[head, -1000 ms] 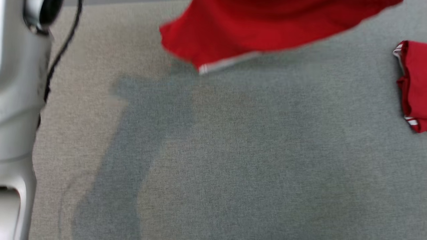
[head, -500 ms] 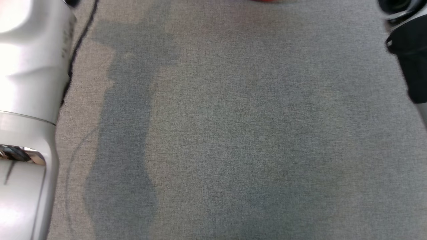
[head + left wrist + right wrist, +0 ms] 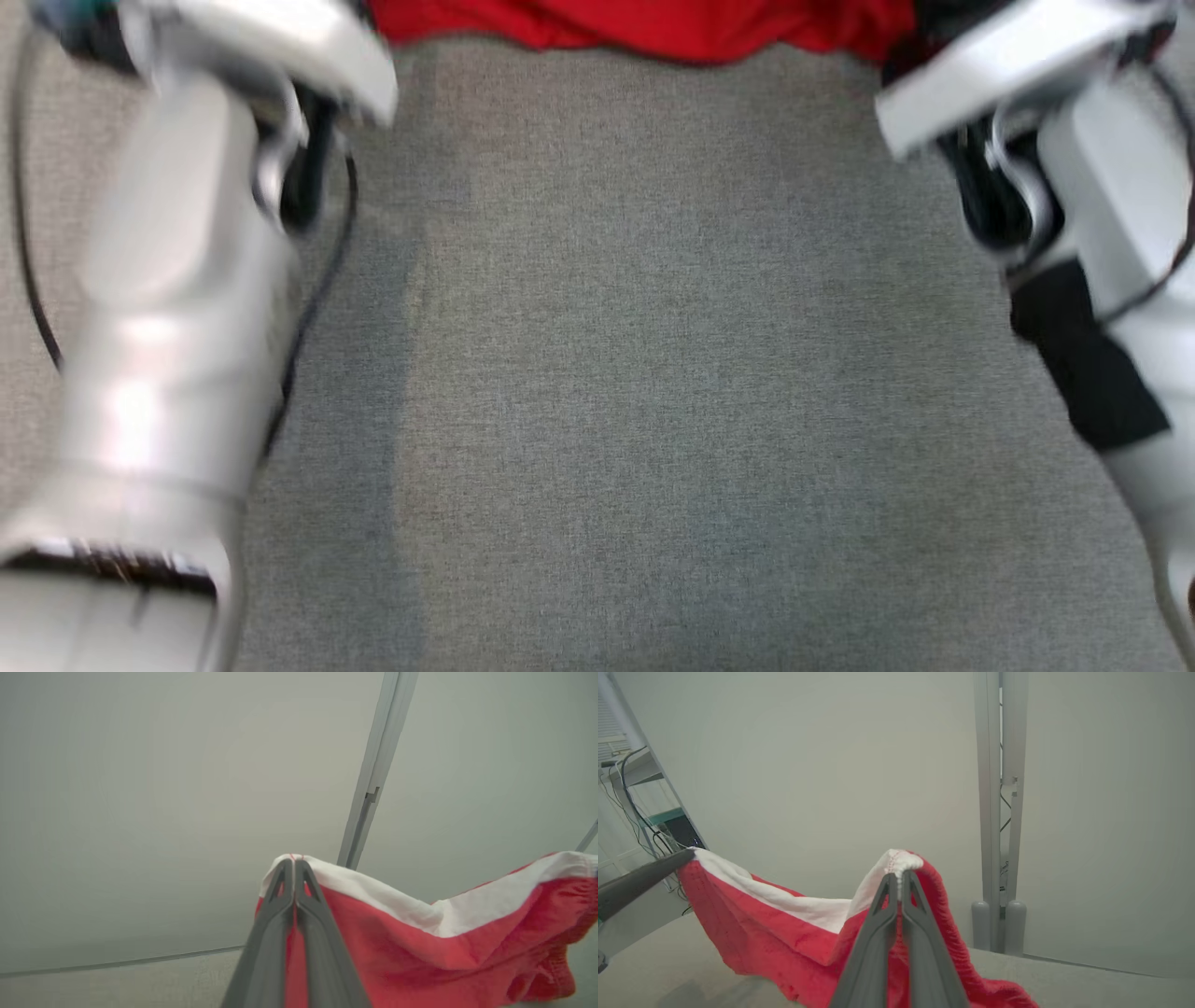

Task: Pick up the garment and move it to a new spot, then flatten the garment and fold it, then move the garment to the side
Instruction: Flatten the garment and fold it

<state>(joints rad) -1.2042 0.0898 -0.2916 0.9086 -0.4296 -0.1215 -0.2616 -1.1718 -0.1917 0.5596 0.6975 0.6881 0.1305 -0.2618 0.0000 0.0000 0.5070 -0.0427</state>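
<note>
Garment hung between left pincer and right pincer, both clenched on its white band; best lowered evenly, taut, onto surface.

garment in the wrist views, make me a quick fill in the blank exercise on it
The garment is mostly ____ cloth.
Its gripped edge carries a ____ band.
The left gripper and the right gripper are each ____ on that edge.
Missing words: red; white; shut.
</note>
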